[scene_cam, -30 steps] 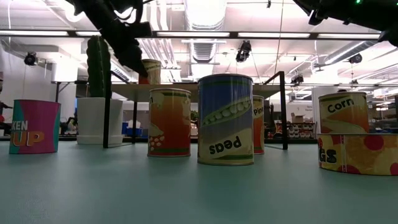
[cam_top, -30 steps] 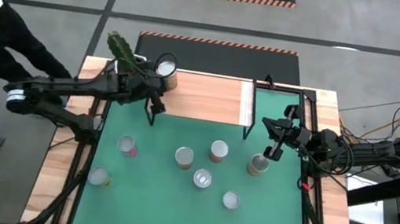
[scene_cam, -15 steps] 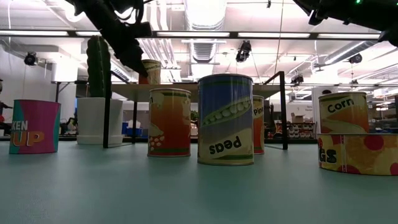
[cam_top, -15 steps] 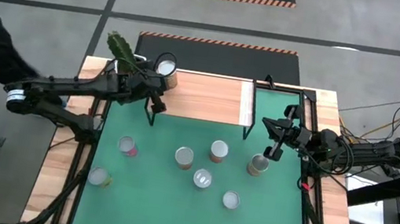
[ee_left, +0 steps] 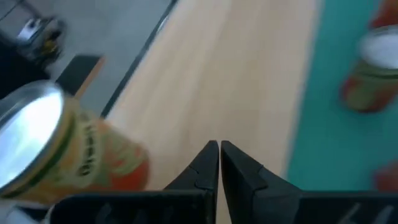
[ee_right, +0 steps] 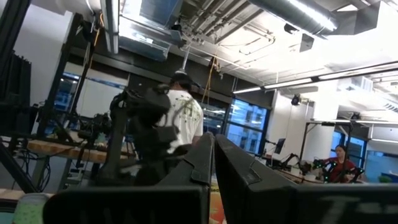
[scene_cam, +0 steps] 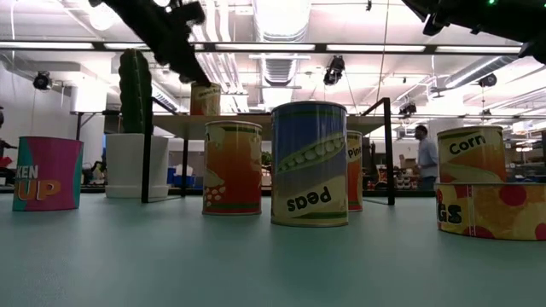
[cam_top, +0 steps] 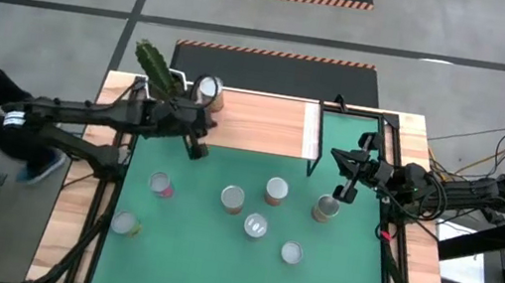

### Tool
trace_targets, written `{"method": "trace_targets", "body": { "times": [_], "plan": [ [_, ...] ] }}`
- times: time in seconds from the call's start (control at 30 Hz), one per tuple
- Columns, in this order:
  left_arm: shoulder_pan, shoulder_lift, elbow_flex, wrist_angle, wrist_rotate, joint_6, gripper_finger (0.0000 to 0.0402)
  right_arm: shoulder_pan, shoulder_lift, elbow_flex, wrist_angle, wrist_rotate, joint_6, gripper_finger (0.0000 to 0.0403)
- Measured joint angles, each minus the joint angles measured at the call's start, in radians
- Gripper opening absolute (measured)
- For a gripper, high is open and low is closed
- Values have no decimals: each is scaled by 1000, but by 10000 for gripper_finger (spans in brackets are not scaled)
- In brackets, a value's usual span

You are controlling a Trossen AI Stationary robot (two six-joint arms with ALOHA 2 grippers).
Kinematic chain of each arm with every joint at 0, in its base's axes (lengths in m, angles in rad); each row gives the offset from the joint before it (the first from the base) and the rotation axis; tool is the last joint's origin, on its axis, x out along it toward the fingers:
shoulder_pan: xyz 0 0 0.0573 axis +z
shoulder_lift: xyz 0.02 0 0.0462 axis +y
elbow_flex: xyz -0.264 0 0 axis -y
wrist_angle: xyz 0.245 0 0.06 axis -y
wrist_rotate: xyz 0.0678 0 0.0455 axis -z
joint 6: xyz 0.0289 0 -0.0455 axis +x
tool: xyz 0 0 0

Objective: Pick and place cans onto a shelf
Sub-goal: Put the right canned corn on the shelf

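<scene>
One can (cam_top: 208,88) stands on its base at the far left end of the shelf (cam_top: 260,123), also seen in the left wrist view (ee_left: 56,155) and the low view (scene_cam: 205,99). Several more cans stand on the green mat, among them a pink one (scene_cam: 47,173), an orange one (scene_cam: 232,166) and a blue "peas" one (scene_cam: 309,162). My left gripper (cam_top: 198,143) is shut and empty, hanging over the shelf's near left edge just beside the can; its tips (ee_left: 219,149) point across the board. My right gripper (cam_top: 344,187) is shut and raised at the right, above a can (cam_top: 325,209).
A cactus in a white pot (scene_cam: 128,162) stands at the shelf's far left corner. The shelf's black legs (scene_cam: 390,153) stand behind the cans. A black frame (cam_top: 376,120) stands at the far right. A person (scene_cam: 424,158) shows in the room beyond.
My left gripper, still shut, has drawn away from the can on the shelf toward the table's near edge, risen a little and turned. The can stays upright on the shelf and now shows uncovered in the low view.
</scene>
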Motion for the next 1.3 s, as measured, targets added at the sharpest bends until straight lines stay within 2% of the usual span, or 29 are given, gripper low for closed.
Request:
{"method": "trace_targets", "body": {
  "times": [0.17, 0.4, 0.47, 0.63, 0.7, 0.83, 1.03, 1.3],
  "plan": [
    [-164, -37, -10, 32, 55, -2, 0, 0, 0, 0, 0, 0, 13, 9],
    [-419, -72, -117, 252, 50, 8, 0, 0, 0, 0, 0, -2, 86, 9],
    [-480, -93, -163, 307, -9, 8, 0, 0, 3, 0, 1, -12, 108, 9],
    [-593, -182, -238, 320, -287, -16, 0, 1, 23, 12, -5, -104, 181, 9],
    [-625, -228, -250, 322, -336, 5, 0, 1, 47, 33, -8, -139, 225, 9],
    [-645, -328, -253, 328, -364, 55, 0, 4, 133, 106, -92, -167, 277, 9],
    [-647, -463, -268, 309, -500, 13, 0, 19, 236, 297, -371, -159, 319, 9],
    [-646, -594, -326, 293, -509, -13, 0, 26, 326, 636, -1128, -148, 519, 9]
  ]
}}
